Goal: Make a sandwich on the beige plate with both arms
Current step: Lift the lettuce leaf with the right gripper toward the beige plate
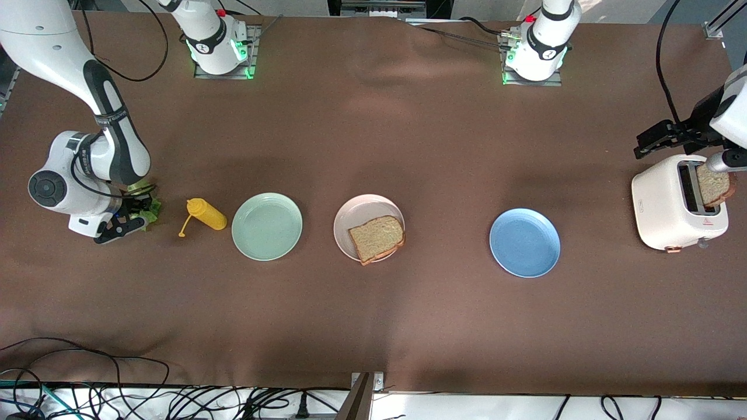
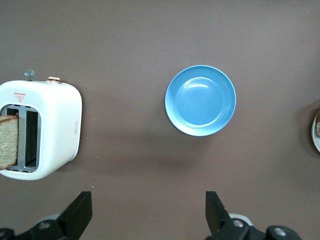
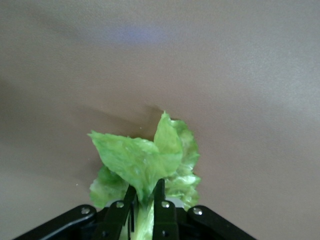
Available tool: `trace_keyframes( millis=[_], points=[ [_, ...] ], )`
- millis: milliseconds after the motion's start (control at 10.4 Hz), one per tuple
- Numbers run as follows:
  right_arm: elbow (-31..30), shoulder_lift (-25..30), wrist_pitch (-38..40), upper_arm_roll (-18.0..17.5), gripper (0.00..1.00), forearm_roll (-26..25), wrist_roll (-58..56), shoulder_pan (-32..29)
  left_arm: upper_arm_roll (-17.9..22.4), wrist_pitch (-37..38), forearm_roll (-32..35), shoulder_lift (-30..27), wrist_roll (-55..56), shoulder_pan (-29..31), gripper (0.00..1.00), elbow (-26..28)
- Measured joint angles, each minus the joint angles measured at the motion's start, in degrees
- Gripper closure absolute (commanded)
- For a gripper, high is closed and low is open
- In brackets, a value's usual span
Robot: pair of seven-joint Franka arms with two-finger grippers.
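Green lettuce leaf point(image 3: 145, 165) stands pinched between the fingers of the right gripper point(image 3: 144, 200), low at the right arm's end of the table, beside the yellow squeeze bottle point(image 1: 205, 214); from there the beige plate point(image 1: 356, 211), with one bread slice point(image 1: 376, 237) on it, lies toward the table's middle, past the bottle and the mint-green plate point(image 1: 266, 226); the right arm is the nearer one; the left gripper point(image 2: 149, 215), fingers spread and empty, waits above the table near the toaster point(image 1: 665, 204), which holds a second slice point(image 1: 713, 185).
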State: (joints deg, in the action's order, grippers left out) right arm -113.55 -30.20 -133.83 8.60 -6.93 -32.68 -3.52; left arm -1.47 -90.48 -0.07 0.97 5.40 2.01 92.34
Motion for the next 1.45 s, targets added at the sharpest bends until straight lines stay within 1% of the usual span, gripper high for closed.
trace_keyframes(
  millis=[96,193,386,482,579,675,868,965,1158,1351,1447],
  points=[
    [1.0,0.4,1.9,0.0,1.00,0.0,0.0,0.0,0.0,0.0,0.0,0.0,0.0,0.0,0.00,-0.1],
    [3.8,1.1,6.8,0.0,1.00,0.0,0.0,0.0,0.1,0.0,0.0,0.0,0.0,0.1,0.00,-0.2],
    [14.3,2.5,22.7,-0.3,1.00,0.0,0.0,0.4,0.4,0.0,0.0,0.0,0.0,0.4,0.00,-0.2],
    [19.2,3.1,29.0,-0.4,1.00,0.0,0.0,0.7,0.5,0.0,0.0,0.0,0.0,0.5,0.00,-0.2],
    [23.2,3.4,33.6,-0.6,1.00,0.7,0.5,0.8,0.5,0.0,0.0,0.0,0.0,0.5,0.00,-0.2],
    [26.5,3.5,36.8,-0.7,1.00,2.7,2.2,1.0,0.5,0.0,0.0,0.0,0.0,0.8,0.00,-0.2],
    [31.3,3.5,39.9,-0.8,1.00,10.3,10.6,1.7,0.6,0.0,0.0,0.0,0.0,1.8,0.00,-0.2],
    [32.6,3.4,40.4,-0.9,1.00,13.1,15.6,2.1,0.6,0.0,0.0,0.0,0.0,2.1,0.00,-0.2],
    [34.4,3.4,40.4,-1.2,1.00,16.9,27.2,4.9,0.6,0.0,0.0,0.0,0.0,2.2,0.00,-0.2],
    [35.6,3.0,39.9,-1.5,1.00,19.2,40.0,10.7,0.6,0.0,0.0,0.0,0.0,2.3,0.00,-0.2],
    [35.8,2.7,38.3,-1.6,1.00,20.1,45.8,13.7,0.5,0.0,0.0,0.0,0.0,2.3,0.00,-0.2]
  ],
)
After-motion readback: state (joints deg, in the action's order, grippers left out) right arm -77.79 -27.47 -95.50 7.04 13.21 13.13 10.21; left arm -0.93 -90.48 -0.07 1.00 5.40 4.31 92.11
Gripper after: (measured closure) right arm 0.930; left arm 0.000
